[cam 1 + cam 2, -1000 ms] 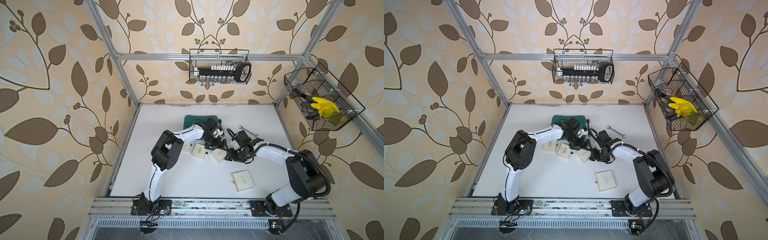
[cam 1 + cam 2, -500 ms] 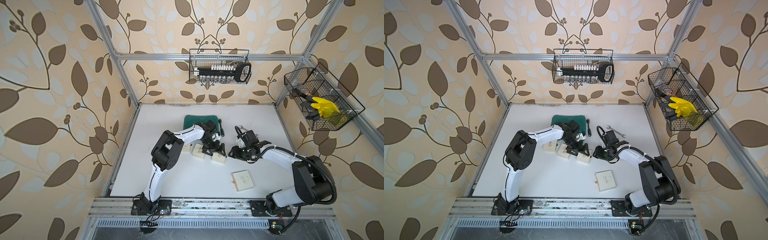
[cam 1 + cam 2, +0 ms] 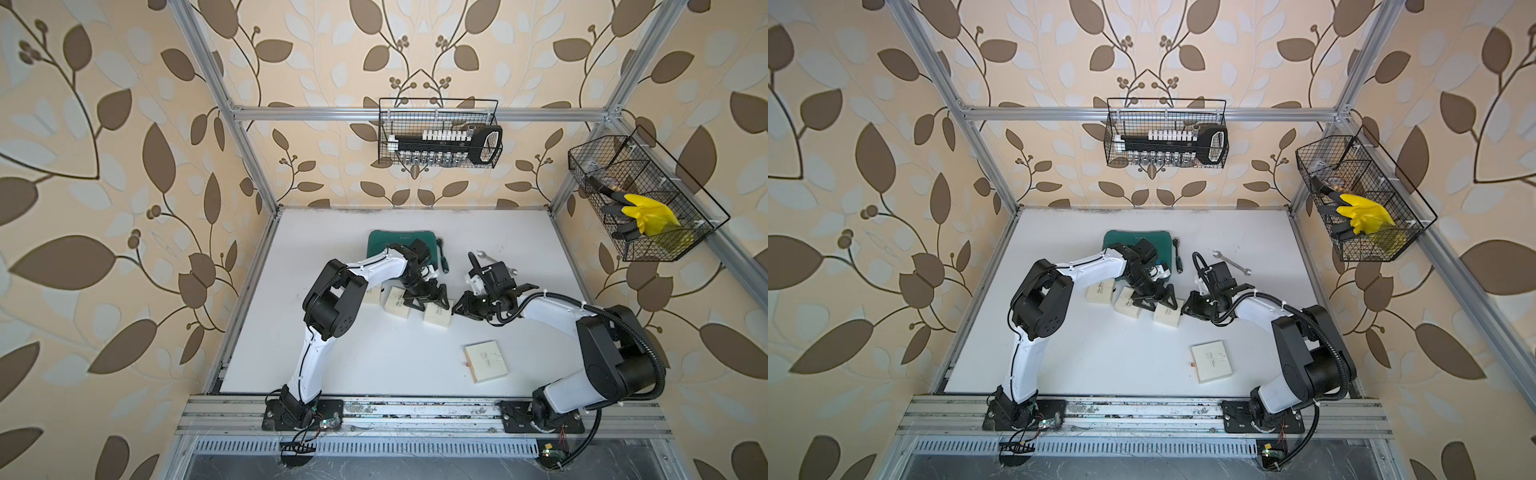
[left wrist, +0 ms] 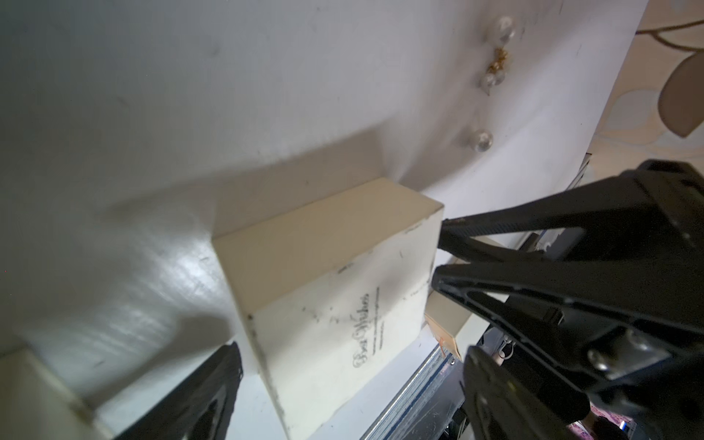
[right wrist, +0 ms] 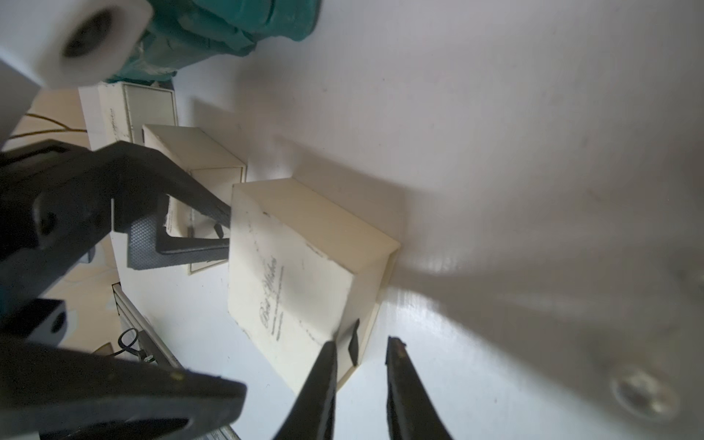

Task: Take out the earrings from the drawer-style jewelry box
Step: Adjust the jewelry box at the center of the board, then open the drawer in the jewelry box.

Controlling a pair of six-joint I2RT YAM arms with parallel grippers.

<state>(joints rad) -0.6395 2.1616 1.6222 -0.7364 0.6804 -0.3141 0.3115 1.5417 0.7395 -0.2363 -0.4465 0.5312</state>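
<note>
A cream jewelry box [image 3: 436, 319] [image 3: 1166, 318] lies mid-table, printed face up. My left gripper [image 3: 428, 305] [image 4: 352, 348] straddles it, open, with a finger [image 4: 190, 396] on either side and a gap to the box [image 4: 335, 289]. My right gripper [image 3: 457, 309] [image 5: 360, 343] is at the box's right end. Its jaws stand a narrow gap apart around a small dark pull tab [image 5: 352, 341] on the slightly protruding drawer. Several pearly earrings [image 4: 482, 139] lie loose on the table beyond the box; they show blurred [image 5: 644, 388] in the right wrist view.
Two more cream boxes [image 3: 397, 309] [image 3: 372, 295] sit left of the gripped one. A flat cream box [image 3: 486, 360] lies toward the front. A green pouch [image 3: 399, 243], a dark pen-like tool [image 3: 442, 255] and a silver wrench [image 3: 1231, 262] lie behind the arms.
My right gripper drew back to the right, then came in again to the box's end with its jaws much narrower. The left gripper's jaws have closed in slightly over the box.
</note>
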